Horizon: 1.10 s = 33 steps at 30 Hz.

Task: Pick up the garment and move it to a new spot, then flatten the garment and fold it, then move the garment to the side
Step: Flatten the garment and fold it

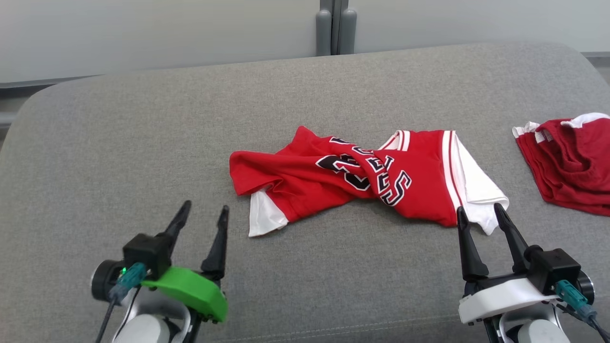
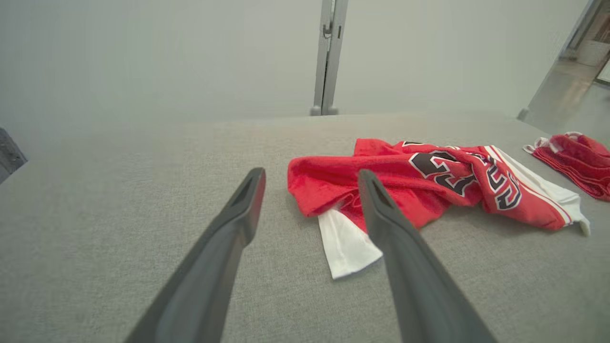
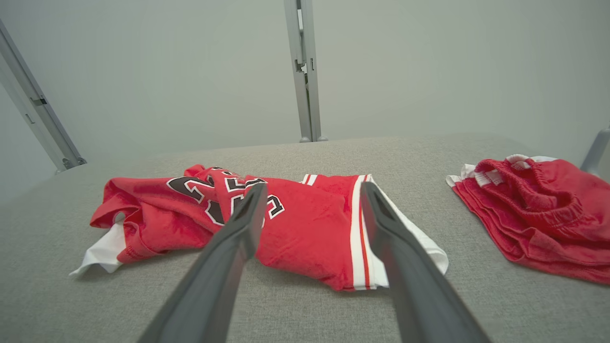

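Grey fabric bench (image 1: 119, 157) bare across left half and along far edge; open lane from left hand (image 1: 206, 206), fingers spread, to crumpled red jersey (image 1: 333, 186) mid-bench; right hand (image 1: 479, 207), fingers apart, at jersey's white sleeve, contact unclear; bare strip between jersey and red shorts (image 1: 572, 166) at right edge; grey wall post (image 1: 336, 26) behind bench, well apart.

black print edged in white marks the red garment (image 1: 305, 181), which we find twisted on itself. we make out a large numeral 2 (image 1: 333, 164), and beside it a second digit (image 2: 460, 180), half folded under, that looks like a 3 in the left wrist view. along the twisted band run block letters (image 1: 393, 183); we can read the last as an s, the others creased past telling.
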Available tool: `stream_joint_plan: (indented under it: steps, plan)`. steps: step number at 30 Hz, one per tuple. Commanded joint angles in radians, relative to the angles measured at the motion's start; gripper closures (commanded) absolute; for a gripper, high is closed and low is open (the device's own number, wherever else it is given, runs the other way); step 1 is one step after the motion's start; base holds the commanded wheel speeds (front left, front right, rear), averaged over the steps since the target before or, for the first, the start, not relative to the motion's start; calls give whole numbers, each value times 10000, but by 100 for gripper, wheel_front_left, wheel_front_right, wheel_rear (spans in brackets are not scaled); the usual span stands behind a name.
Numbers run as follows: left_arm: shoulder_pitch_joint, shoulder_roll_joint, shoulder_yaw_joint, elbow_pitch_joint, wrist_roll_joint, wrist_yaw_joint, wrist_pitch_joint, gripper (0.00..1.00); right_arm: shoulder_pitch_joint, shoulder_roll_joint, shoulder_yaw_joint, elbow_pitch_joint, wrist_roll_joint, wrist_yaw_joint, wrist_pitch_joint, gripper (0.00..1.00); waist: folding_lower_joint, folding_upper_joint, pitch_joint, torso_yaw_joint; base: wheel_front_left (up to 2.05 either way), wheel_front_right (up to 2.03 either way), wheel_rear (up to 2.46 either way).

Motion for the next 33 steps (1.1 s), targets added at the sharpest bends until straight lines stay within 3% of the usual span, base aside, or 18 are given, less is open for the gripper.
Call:
stream_joint_plan:
  steps: [1, 8, 12, 20, 29, 30, 31, 33]
  plan:
    - [-471, -113, -207, 199, -83, -236, 365, 0, -191, -23, 61, -48, 16, -15, -8, 0, 0, 0, 260, -186, 0, 0, 0]
    - [-1903, -714, -969, 1350, -795, -1322, 2019, 0, -491, -22, 234, -27, 145, -15, -73, 0, 0, 0, 993, -665, 0, 0, 0]
    - [-2665, -1003, -1028, 2223, -1184, -1703, 2506, 0, -688, -19, 278, 30, 241, -15, -105, 0, 0, 0, 1425, -915, 0, 0, 0]
    - [-3744, -1276, -809, 3756, -1732, -1996, 2863, 0, -1035, -22, 373, 145, 401, -14, -123, 0, 0, 0, 1966, -1238, 0, 0, 0]
    - [-4396, -1390, -570, 4978, -1988, -1956, 2866, 0, -1226, -20, 302, 25, 483, -14, -130, 0, 0, 0, 2171, -1249, 0, 0, 0]
    - [-4458, -1396, -574, 5062, -1949, -1915, 2836, 20, -1230, -20, 306, 21, 479, -14, -132, 0, 0, 0, 2172, -1242, 0, 0, 0]
    - [-4493, -1419, -569, 5137, -1975, -1917, 2839, 54, -1224, -20, 304, 16, 478, -14, -131, 0, 0, 0, 2169, -1230, 0, 0, 0]
    - [-4551, -1428, -570, 5261, -1954, -1903, 2743, 100, -1220, -20, 297, 16, 471, -14, -131, 0, 0, 0, 2152, -1203, 0, 0, 0]
